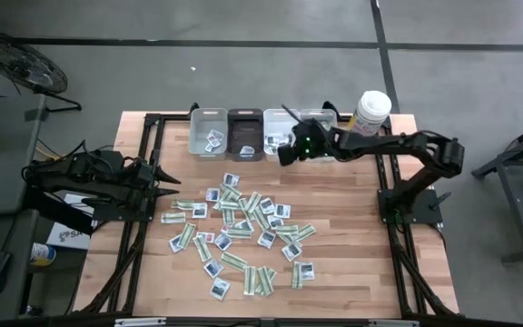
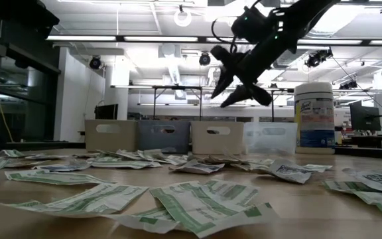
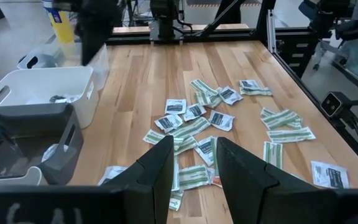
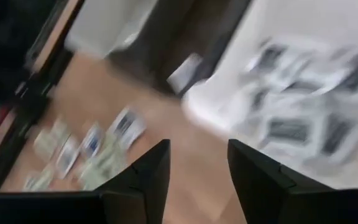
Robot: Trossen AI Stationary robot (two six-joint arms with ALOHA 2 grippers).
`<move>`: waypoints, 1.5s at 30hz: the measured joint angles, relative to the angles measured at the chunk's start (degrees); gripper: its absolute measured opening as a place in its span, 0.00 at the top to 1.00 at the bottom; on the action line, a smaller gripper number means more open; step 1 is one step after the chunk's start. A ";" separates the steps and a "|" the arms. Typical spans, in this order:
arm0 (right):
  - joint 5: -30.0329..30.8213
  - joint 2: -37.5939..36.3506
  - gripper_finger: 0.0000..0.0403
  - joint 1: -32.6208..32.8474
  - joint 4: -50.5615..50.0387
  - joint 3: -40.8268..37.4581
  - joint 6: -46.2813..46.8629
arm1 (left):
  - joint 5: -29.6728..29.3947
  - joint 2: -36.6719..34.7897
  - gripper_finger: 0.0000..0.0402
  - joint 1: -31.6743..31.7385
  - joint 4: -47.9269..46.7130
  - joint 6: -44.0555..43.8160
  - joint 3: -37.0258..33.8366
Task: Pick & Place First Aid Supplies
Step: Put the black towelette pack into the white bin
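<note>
The left gripper [image 1: 166,192] is held high at the counter's [image 1: 352,272] left edge, its fingers [image 3: 160,165] seen slightly apart in its wrist view, nothing between them. The first aid supplies [image 1: 243,232] are scattered across the counter's middle; more are shown inside the white bin [image 4: 303,118] by the right wrist view. The right gripper [image 1: 284,153] is stretched leftward above the far row of bins [image 1: 243,132], fingers [image 2: 221,83] apart and empty, raised clear in the low view.
</note>
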 joint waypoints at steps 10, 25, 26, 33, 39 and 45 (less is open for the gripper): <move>-4.16 -0.10 0.65 10.36 -8.13 0.00 -6.28 | 0.09 0.00 0.70 -0.01 0.00 0.03 0.00; 2.68 -0.10 0.63 26.10 -12.61 0.00 -18.05 | 1.74 0.00 0.70 -0.01 -1.28 0.26 0.00; 3.27 -0.10 0.63 26.96 -12.65 0.00 -19.47 | 1.87 0.00 0.70 -0.02 -1.29 0.26 0.00; 8.52 -0.10 0.59 31.75 -14.49 0.00 -23.47 | 1.95 0.00 0.70 0.00 -1.29 0.24 0.02; 9.55 -0.10 0.57 34.57 -17.28 0.00 -23.25 | 2.10 -0.01 0.70 -0.01 -1.29 0.05 0.02; 11.13 1.37 0.57 36.91 -16.08 0.00 -24.05 | 2.08 0.00 0.70 -0.01 -1.29 0.10 0.02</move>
